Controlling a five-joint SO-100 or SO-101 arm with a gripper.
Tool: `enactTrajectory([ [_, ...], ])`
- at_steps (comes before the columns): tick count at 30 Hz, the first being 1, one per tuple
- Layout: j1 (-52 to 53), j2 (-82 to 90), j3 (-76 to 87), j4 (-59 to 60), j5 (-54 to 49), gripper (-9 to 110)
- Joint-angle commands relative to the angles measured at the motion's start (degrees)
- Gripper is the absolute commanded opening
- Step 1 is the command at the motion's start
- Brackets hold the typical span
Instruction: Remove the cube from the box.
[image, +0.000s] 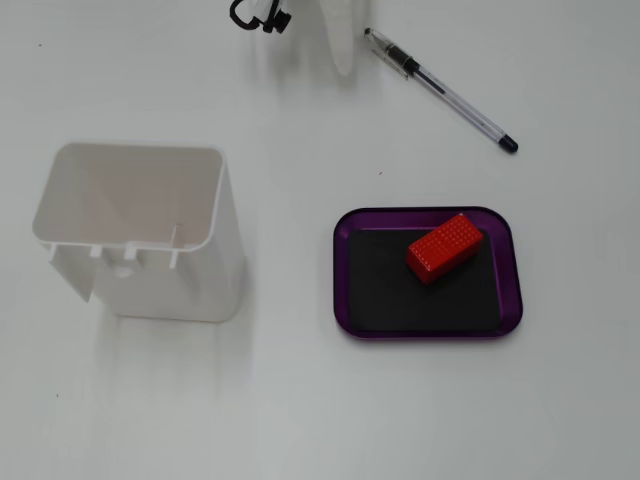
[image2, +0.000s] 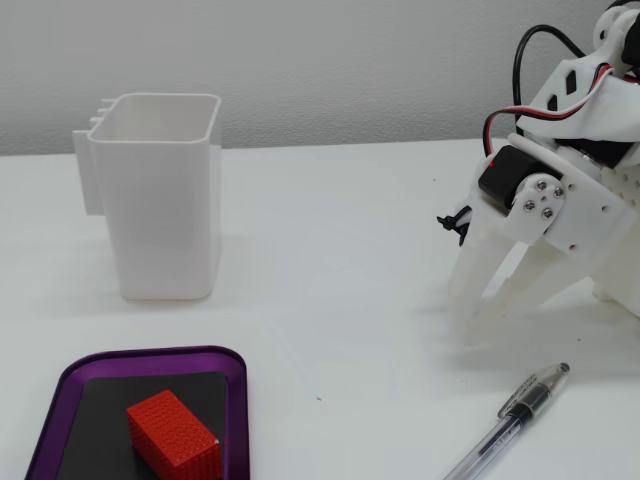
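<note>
A tall white bin (image: 140, 235) is seen well apart from the box (image: 428, 330), on the table (image: 300, 400). The gripper (image2: 490, 325) is held closed, tips on the table near a pen (image2: 510, 420), well away from the box. The cube (image: 445, 247) is found lying tilted in the box's upper right part in a fixed view.

White 3D-printed arm (image2: 580, 150) with black servo block (image2: 503, 178), four silver screws round a hub, black and red cables looping on top. Gripper (image2: 485, 315): two long translucent-white tapered fingers (image2: 468, 280).
</note>
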Motion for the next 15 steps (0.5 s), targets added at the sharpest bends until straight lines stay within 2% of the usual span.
enactTrajectory([
  [1, -5.45, 3.16, 0.70, -0.62, -0.53, 0],
  [15, -5.27, 3.08, -0.09, -1.76, -0.70, 0],
])
